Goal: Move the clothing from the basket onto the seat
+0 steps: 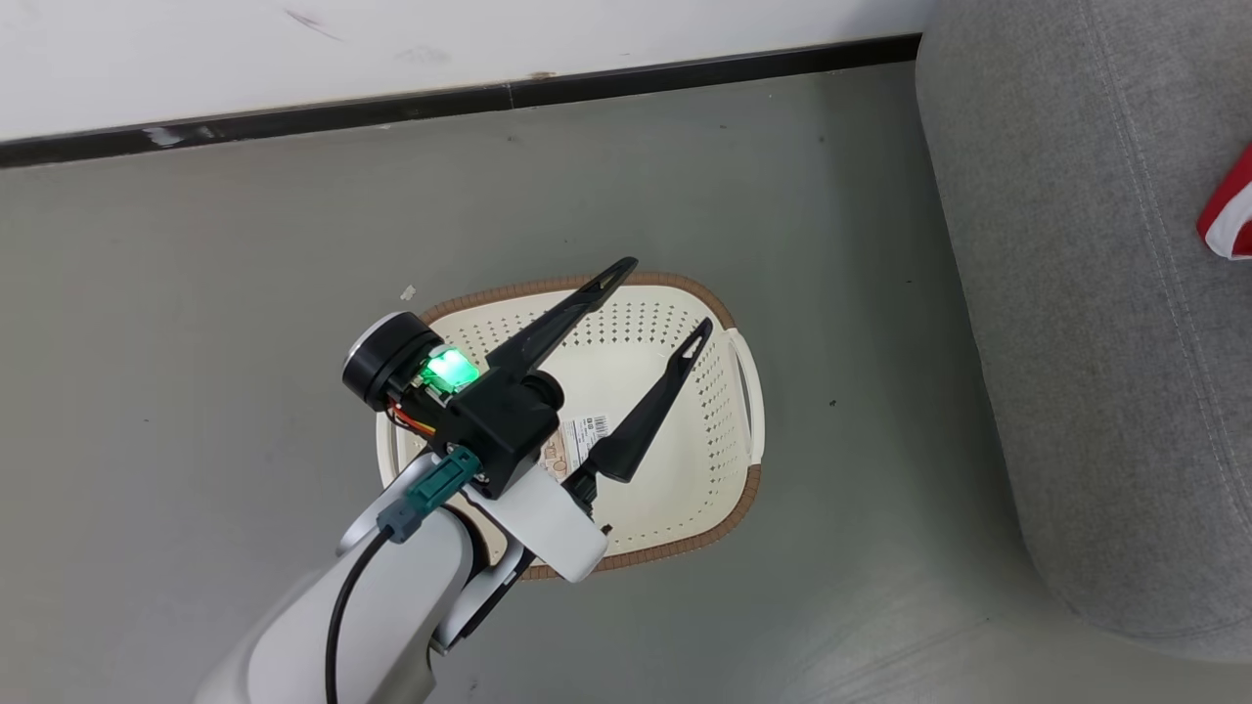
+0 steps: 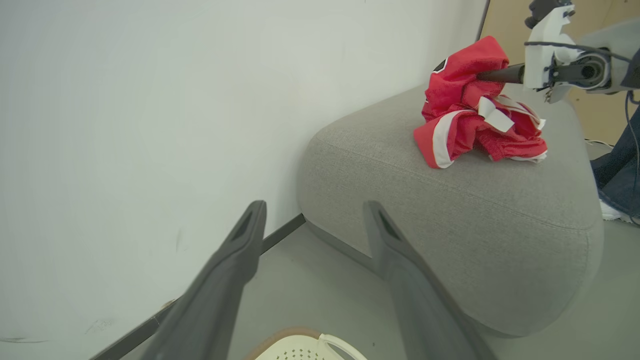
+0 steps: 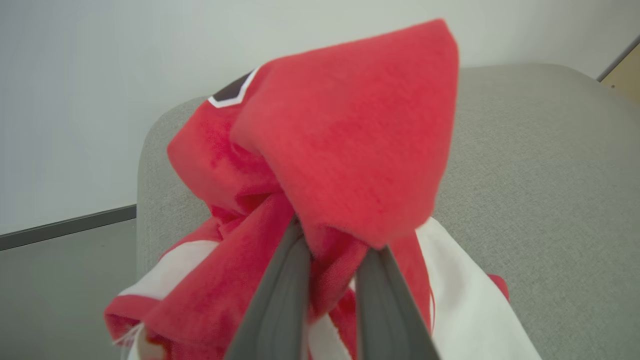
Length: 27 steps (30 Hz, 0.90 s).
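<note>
The cream basket (image 1: 726, 430) sits on the floor with nothing in it but its paper label (image 1: 585, 437). My left gripper (image 1: 665, 295) hovers over it, open and holding nothing; in its own wrist view the fingers (image 2: 314, 206) point toward the grey seat (image 2: 450, 210). The red clothing (image 2: 465, 115) lies bunched on top of the seat, white trim showing. My right gripper (image 3: 332, 240) is shut on a fold of the clothing (image 3: 350, 130), tips hidden in the cloth. A black white-edged patch (image 3: 232, 90) shows. A corner of the clothing (image 1: 1228, 210) peeks in at the head view's right edge.
The seat (image 1: 1095, 293) stands right of the basket, with a strip of grey floor (image 1: 861, 411) between them. A white wall with a dark skirting board (image 1: 489, 98) runs behind. A person's leg in jeans (image 2: 617, 165) stands beyond the seat.
</note>
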Tool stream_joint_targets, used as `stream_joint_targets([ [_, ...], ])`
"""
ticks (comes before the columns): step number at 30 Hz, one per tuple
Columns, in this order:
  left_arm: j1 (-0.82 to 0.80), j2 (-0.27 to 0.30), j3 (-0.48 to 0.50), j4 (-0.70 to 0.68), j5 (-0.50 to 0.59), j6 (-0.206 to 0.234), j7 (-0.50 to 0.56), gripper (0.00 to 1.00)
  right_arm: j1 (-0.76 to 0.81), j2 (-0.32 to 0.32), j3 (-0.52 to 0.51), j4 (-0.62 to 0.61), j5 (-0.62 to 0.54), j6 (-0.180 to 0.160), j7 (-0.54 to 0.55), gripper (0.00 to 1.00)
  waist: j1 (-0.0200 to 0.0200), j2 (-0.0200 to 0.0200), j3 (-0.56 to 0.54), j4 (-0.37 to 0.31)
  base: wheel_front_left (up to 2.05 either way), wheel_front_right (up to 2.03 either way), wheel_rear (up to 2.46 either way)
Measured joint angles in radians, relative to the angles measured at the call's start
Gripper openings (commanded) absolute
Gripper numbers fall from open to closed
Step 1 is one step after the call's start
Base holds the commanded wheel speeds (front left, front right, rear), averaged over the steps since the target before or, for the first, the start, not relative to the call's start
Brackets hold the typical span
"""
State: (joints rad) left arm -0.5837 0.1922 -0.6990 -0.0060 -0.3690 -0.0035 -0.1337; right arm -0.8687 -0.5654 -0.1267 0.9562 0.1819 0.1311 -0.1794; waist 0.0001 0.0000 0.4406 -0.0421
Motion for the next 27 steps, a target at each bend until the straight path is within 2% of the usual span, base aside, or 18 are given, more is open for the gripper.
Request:
stream_joint_targets([
  [2, 0.000, 0.002, 0.001, 0.009, 0.000, 0.000, 0.000, 1.00, 0.000, 0.025, 0.002, 0.004, -0.009, 0.000, -0.010, 0.00, 0.0000, 0.0000, -0.002, -0.003, 0.00, 0.00, 0.00],
  [3, 0.000, 0.003, 0.002, 0.012, 0.000, 0.000, -0.001, 1.00, 0.000, 0.032, 0.002, 0.006, -0.009, 0.000, -0.014, 0.05, 0.0000, 0.0000, -0.003, -0.005, 0.00, 0.00, 0.00],
  [7, 0.000, 0.004, 0.007, 0.026, 0.000, 0.000, -0.006, 1.00, 0.001, 0.046, 0.006, 0.009, -0.009, 0.000, -0.030, 0.57, 0.0000, 0.0000, -0.010, -0.016, 0.00, 0.00, 0.00],
  [9, 0.000, 0.007, 0.010, 0.034, 0.000, 0.000, -0.009, 1.00, 0.004, 0.052, 0.011, 0.009, -0.009, 0.000, -0.032, 0.94, 0.0000, 0.0000, -0.014, -0.022, 0.00, 0.00, 0.00],
  [10, 0.000, 0.008, 0.012, 0.038, -0.001, 0.000, -0.011, 1.00, 0.005, 0.054, 0.013, 0.010, -0.008, 0.000, -0.032, 1.00, 0.0000, 0.0000, -0.016, -0.025, 0.00, 0.00, 0.00],
  [17, 0.000, 0.012, 0.038, 0.065, -0.011, 0.000, -0.028, 1.00, 0.042, 0.060, 0.036, 0.003, -0.006, 0.000, -0.051, 1.00, 0.0000, 0.0000, -0.036, -0.054, 0.00, 0.00, 0.00],
  [27, 0.008, 0.034, 0.086, 0.114, -0.030, 0.007, -0.063, 1.00, 0.119, 0.120, 0.100, -0.074, 0.014, 0.000, -0.063, 1.00, 0.0000, 0.0000, -0.079, -0.095, 0.00, 0.00, 0.00],
])
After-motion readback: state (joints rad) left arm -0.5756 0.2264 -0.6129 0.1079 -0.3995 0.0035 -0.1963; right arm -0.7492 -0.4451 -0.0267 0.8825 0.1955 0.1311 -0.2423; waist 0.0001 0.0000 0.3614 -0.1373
